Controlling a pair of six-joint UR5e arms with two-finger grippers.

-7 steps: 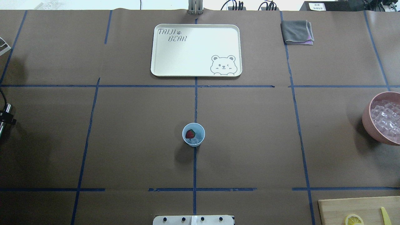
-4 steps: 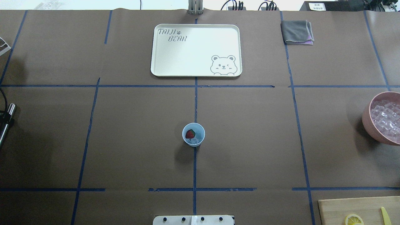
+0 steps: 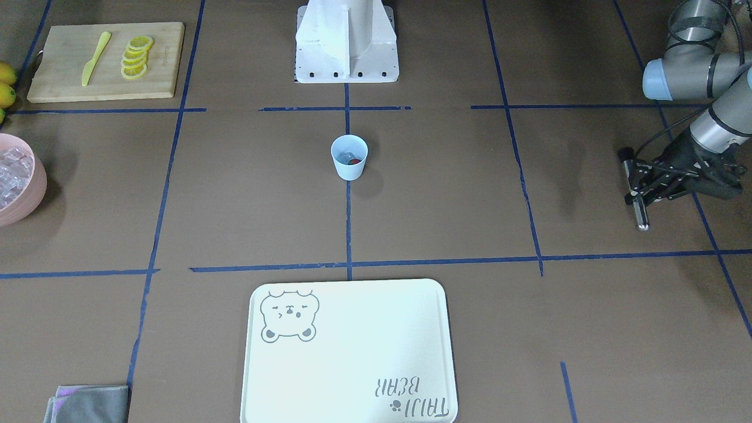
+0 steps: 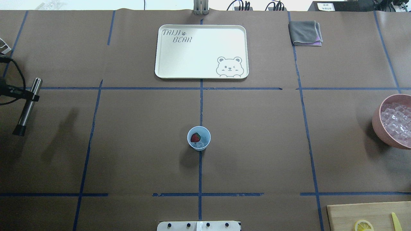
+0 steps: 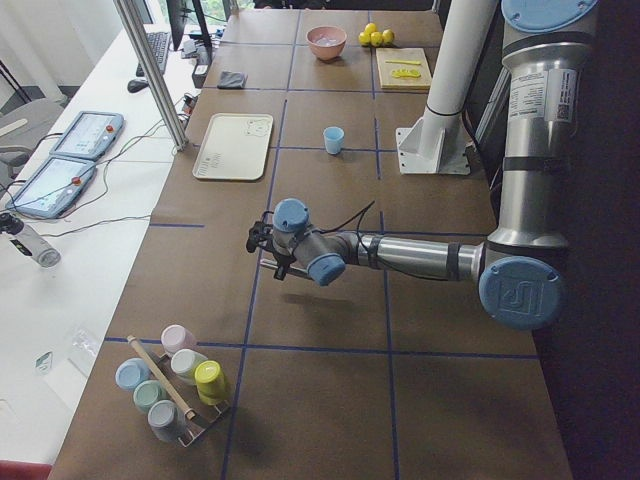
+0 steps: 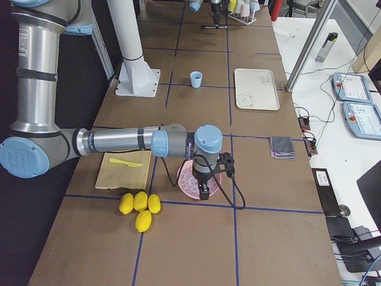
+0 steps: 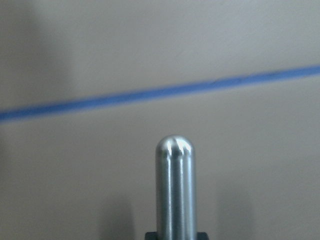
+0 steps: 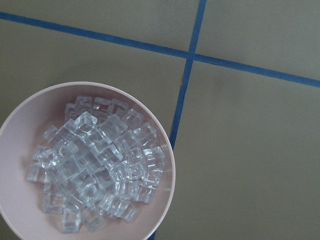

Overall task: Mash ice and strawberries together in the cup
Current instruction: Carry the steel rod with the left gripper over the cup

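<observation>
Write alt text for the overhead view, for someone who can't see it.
A pale-blue cup holding a strawberry and ice stands mid-table. At the left edge, the left gripper holds a metal rod; a bear-print tray lies beyond.

We see brown desk (image 4: 257,128) w/ blue tape grid (image 4: 200,106); on it: cup (image 3: 349,169) at ctr, tray (image 4: 201,51), grey cloth (image 4: 305,32), pink bowl (image 4: 376,124), cutting board (image 4: 353,211).

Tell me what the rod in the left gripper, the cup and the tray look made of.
The rod looks like polished metal, likely steel: bright streaked highlights, rounded tip. The cup seems to be plastic: pale blue, matte, evenly coloured. The tray is probably plastic or melamine: cream, smooth, faint sheen, printed bear.
</observation>
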